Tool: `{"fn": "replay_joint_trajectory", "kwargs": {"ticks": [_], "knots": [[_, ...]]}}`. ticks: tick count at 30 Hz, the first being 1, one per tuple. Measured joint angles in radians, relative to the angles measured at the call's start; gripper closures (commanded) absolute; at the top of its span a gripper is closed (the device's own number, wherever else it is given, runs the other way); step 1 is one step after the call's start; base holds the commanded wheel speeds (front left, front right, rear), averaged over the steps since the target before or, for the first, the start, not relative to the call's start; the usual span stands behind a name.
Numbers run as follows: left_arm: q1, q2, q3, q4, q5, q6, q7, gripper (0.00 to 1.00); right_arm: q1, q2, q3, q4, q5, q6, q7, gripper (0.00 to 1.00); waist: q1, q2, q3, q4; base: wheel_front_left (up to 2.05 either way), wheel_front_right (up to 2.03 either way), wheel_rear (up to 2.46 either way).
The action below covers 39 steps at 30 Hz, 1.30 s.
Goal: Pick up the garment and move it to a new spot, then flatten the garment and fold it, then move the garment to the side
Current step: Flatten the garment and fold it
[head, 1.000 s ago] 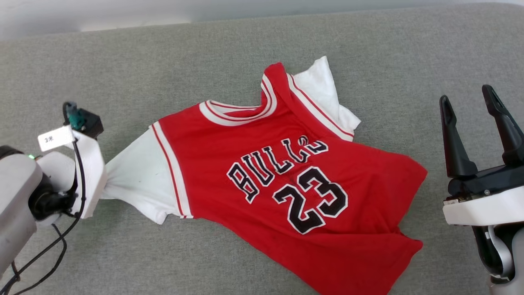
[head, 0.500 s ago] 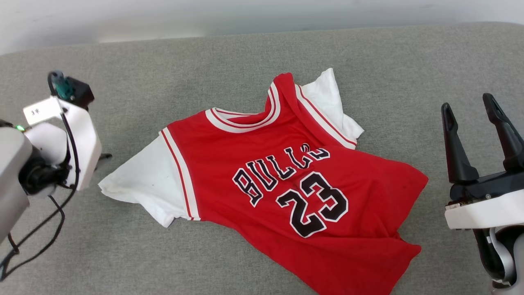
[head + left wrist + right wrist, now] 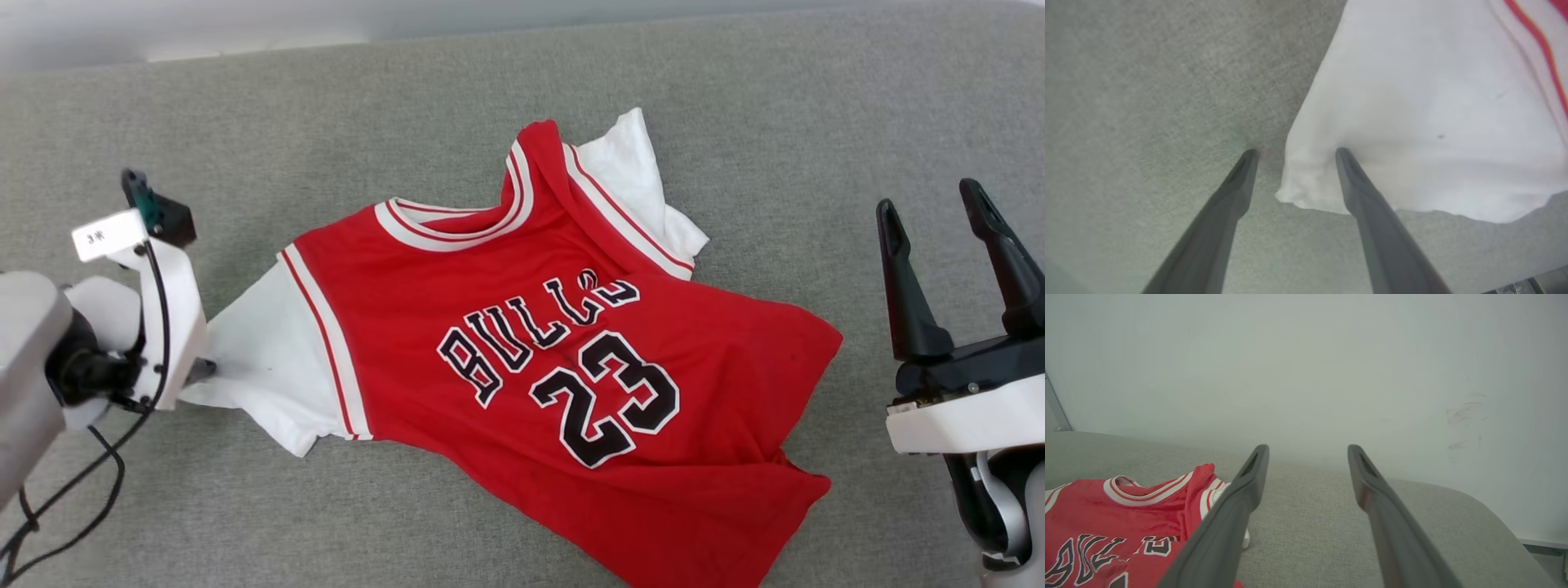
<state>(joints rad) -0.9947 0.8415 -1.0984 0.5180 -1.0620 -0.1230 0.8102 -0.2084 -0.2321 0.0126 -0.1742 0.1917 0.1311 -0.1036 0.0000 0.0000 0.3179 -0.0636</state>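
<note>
Left claw [image 3: 1295,151], in wrist view, seemingly straddles the garment's [image 3: 1433,102] sleeve edge

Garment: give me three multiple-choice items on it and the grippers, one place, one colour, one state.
1. The left gripper is: A at the garment's white sleeve; B over the number 23; C touching the right gripper.
2. The number 23 is: A gold; B black; C blue.
3. The right gripper is: A shut on the garment; B shut, empty; C open, apart from the garment.
Key: A, it straddles the sleeve's edge; B, black digits outlined white; C, spread wide beside the cloth.
</note>
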Motion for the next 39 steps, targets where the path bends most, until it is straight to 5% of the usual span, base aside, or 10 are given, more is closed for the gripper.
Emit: {"fn": "replay_joint_trajectory", "kwargs": {"ticks": [6,8,19,29,39], "knots": [[0.018,-0.029,-0.016,0.035,-0.001,0.001,-0.014,0.00,-0.022,-0.008,-0.002,0.008,0.002,0.000,-0.001,0.00,-0.0001,0.0001,0.030,-0.008,0.00,0.00,0.00],[0.019,-0.035,-0.017,0.039,-0.005,0.000,-0.025,1.00,-0.035,-0.013,-0.004,0.012,0.003,0.000,0.002,0.00,-0.0001,0.0000,0.034,-0.005,0.00,0.00,0.00],[-0.022,-0.032,-0.028,-0.042,0.039,-0.005,-0.166,1.00,-0.218,-0.193,0.039,-0.014,0.016,0.000,0.150,0.00,0.0000,0.0000,0.017,0.050,0.00,0.00,0.00],[-0.061,-0.006,-0.020,-0.191,0.087,-0.005,-0.250,1.00,-0.567,-0.437,0.377,0.114,0.281,0.000,0.648,0.00,0.0000,0.0000,0.036,0.118,0.00,0.00,0.00],[-0.099,-0.053,-0.021,-0.260,0.129,0.006,-0.292,1.00,-0.832,-0.467,0.638,0.299,0.542,0.000,1.074,0.00,0.0000,0.0000,0.105,0.187,0.00,0.00,0.00]]}}
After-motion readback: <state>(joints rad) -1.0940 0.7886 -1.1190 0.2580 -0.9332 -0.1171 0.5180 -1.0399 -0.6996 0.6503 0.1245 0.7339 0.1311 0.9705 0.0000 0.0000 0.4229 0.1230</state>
